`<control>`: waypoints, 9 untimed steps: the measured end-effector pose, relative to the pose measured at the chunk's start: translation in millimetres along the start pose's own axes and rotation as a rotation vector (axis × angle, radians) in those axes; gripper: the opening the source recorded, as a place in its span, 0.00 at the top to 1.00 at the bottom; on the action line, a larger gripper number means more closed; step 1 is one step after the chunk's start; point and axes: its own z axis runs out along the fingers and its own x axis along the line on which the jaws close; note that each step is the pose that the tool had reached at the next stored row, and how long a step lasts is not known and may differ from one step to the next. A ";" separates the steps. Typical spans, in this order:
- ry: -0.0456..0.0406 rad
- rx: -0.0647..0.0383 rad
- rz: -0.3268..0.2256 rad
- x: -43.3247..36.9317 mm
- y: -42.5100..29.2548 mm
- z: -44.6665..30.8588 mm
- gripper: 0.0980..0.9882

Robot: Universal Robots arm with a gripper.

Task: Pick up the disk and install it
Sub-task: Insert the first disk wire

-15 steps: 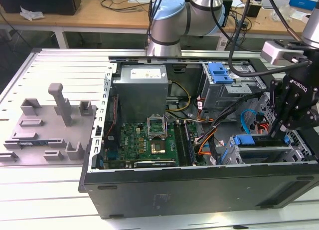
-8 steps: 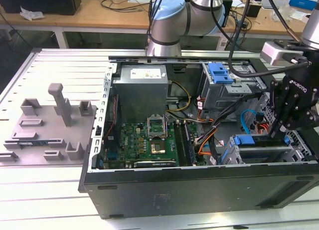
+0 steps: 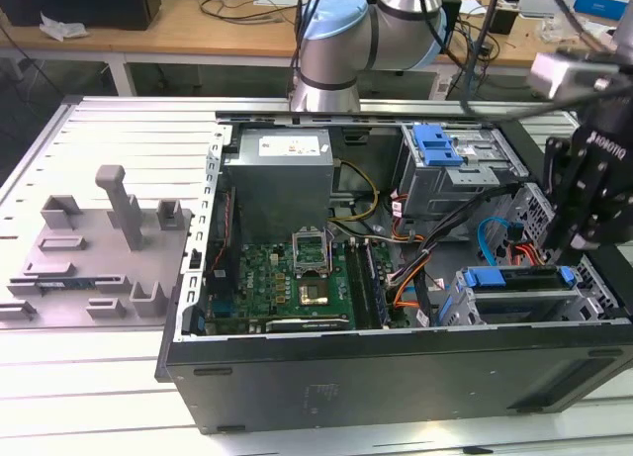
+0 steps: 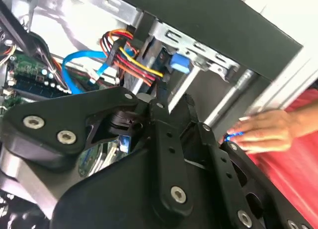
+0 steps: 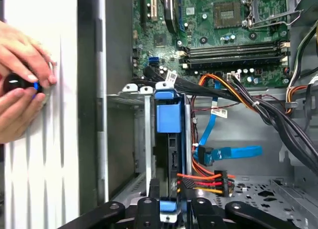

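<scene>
The disk (image 3: 514, 278) lies in the drive bay at the front corner of the open computer case (image 3: 396, 377), on the exterior view's right, its blue frame along the top. My gripper (image 3: 572, 246) hangs over the disk's end nearest the case wall. In the first wrist view the disk (image 5: 169, 124) stands edge-on in the metal bay, dark body between blue frame pieces. There my gripper (image 5: 169, 211) straddles the near end and is part open over the blue frame.
A grey power supply (image 3: 282, 179) and green motherboard (image 3: 297, 278) fill the case's middle. An upper drive cage with a blue latch (image 3: 435, 144) stands behind. Blue and orange cables (image 5: 228, 153) run beside the bay. A person's hand (image 5: 20, 90) holds a dark knob outside the case wall.
</scene>
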 end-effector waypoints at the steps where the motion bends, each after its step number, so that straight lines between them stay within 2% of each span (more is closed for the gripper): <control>1: 0.0050 0.000 0.000 0.3 0.2 -5.3 0.77; 2: 0.0100 0.000 0.001 0.5 0.5 -10.6 0.77; 4: 0.0254 0.000 0.002 0.7 1.1 -24.0 0.77; 7: 0.0402 0.001 0.003 -1.7 1.4 -27.2 0.77; 9: 0.0416 0.001 0.003 -2.0 1.4 -27.2 0.78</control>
